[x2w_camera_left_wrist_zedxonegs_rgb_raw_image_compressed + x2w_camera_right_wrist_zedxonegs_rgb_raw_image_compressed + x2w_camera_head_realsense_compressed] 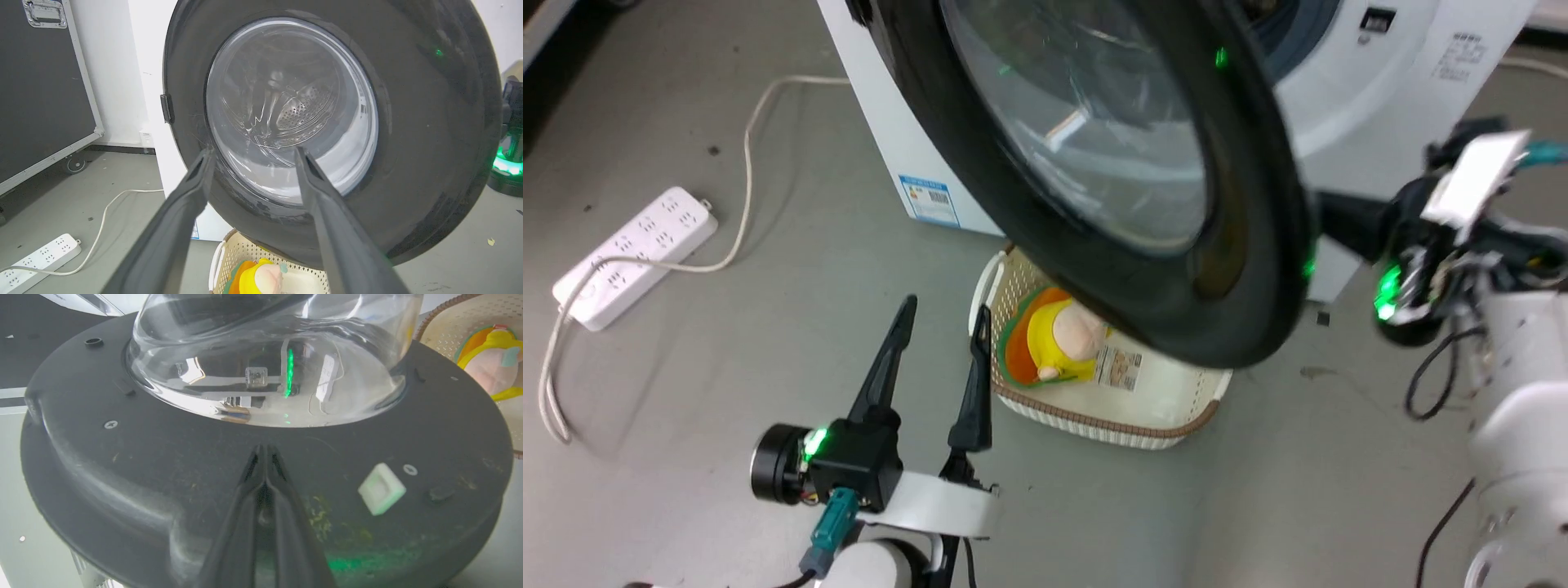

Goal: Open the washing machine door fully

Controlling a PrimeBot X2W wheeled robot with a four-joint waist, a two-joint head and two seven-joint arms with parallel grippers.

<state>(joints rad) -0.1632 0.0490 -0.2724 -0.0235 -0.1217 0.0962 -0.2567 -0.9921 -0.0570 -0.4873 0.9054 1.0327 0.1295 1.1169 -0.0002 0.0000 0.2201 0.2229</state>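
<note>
**Head view.** Door [1094, 163] stands part-open, swung out from the washer [1380, 98], its lower rim hanging over a basket [1176, 408] on the floor. Left pincer [939, 327] sits low beside the basket, fingers spread, nothing in them.

**Left wrist view.** Looks at the door's outer face: glossy black ring, clear glass centre, drum holes visible through it. The spread left fingers point at its lower part. Cannot tell if they touch.

**Right wrist view.** Right pincer [264, 451] is clenched with its fingers pressed together and nothing between them. The tips lie on the door's inner black ring just below the glass bowl.

**Handling (judgement).** The door is rigid and fairly heavy, and swings only about its hinge. Ring and glass look slick, so pushing should beat pinching. Apply force to the plastic ring near the free edge, never to the glass. Mind the basket below.
</note>
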